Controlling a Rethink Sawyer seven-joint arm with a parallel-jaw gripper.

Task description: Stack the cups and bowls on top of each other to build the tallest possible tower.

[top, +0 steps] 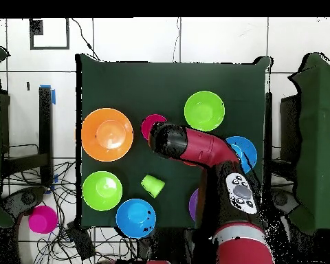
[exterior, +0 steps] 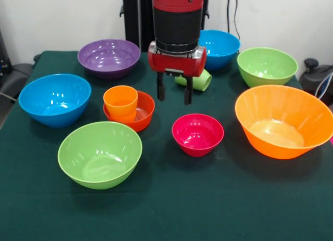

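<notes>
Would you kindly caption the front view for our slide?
Open gripper hovers above the magenta bowl, beside the orange cup nested in the red-orange bowl.

Front view set low and close across the table (exterior: pixel 218 210), facing the robot base at 12 o'clock, overhead view high and far, looking straight down, base at 6 o'clock, both sharing the green tabletop, turned half round between them

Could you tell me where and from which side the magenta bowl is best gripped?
The magenta bowl sits upright and alone on the table, mouth up. I would come straight down from above and pinch its rim, one finger inside and one outside. The thin wall suits the open pincer, which hangs just behind it.
</notes>
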